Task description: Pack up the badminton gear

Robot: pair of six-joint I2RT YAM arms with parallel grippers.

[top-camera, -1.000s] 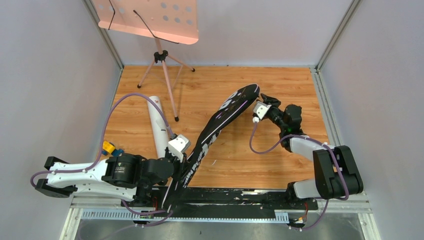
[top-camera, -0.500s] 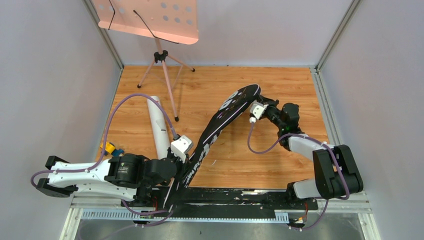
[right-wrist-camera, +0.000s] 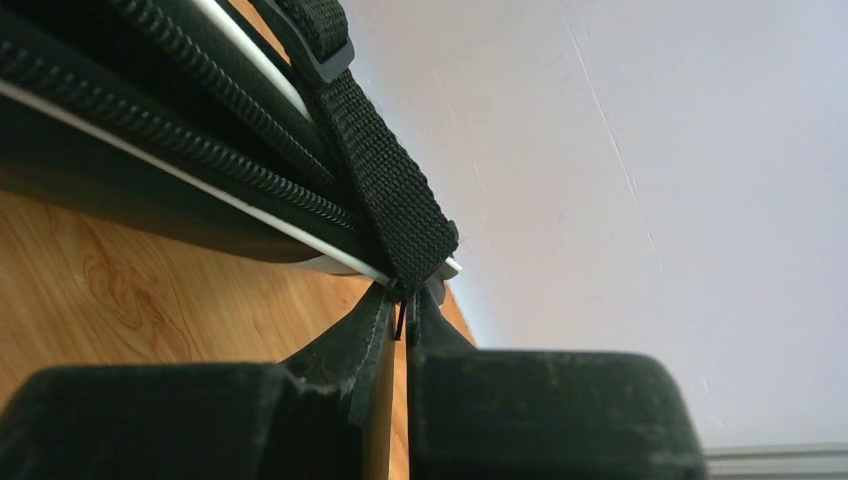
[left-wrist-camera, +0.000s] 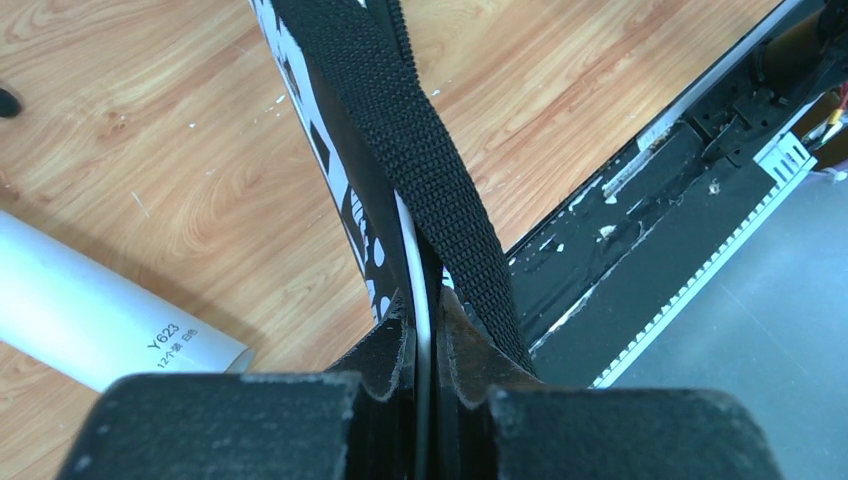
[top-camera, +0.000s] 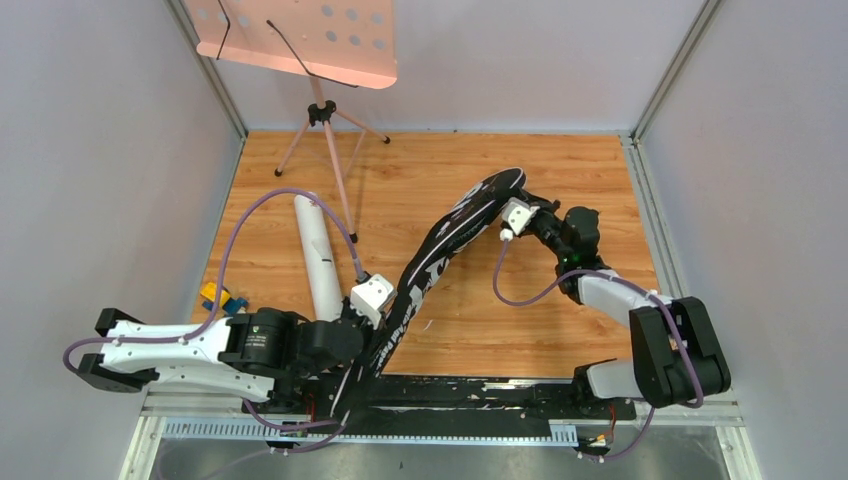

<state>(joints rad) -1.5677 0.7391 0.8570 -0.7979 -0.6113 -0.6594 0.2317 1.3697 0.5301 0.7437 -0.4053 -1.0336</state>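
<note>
A long black bag (top-camera: 440, 255) with white lettering stands on its edge, running diagonally across the wooden floor. My left gripper (top-camera: 383, 322) is shut on its near end; in the left wrist view the left gripper (left-wrist-camera: 425, 300) pinches the bag's white-piped edge (left-wrist-camera: 408, 230) beside a woven strap (left-wrist-camera: 420, 150). My right gripper (top-camera: 510, 200) is shut on the bag's far end. In the right wrist view the right gripper (right-wrist-camera: 403, 295) clamps where the strap (right-wrist-camera: 390, 200) meets the zipped bag (right-wrist-camera: 150, 100). A white tube (top-camera: 318, 255) lies to the left of the bag.
A pink perforated music stand (top-camera: 300, 40) on tripod legs (top-camera: 335, 150) stands at the back left. A small yellow and blue toy (top-camera: 220, 297) lies by the left wall. Grey walls enclose the floor, and a black rail (top-camera: 480, 390) runs along the near edge.
My right gripper shut on the bag's far end. The bag tipped further onto its edge, and my left arm shifted slightly right with it.
</note>
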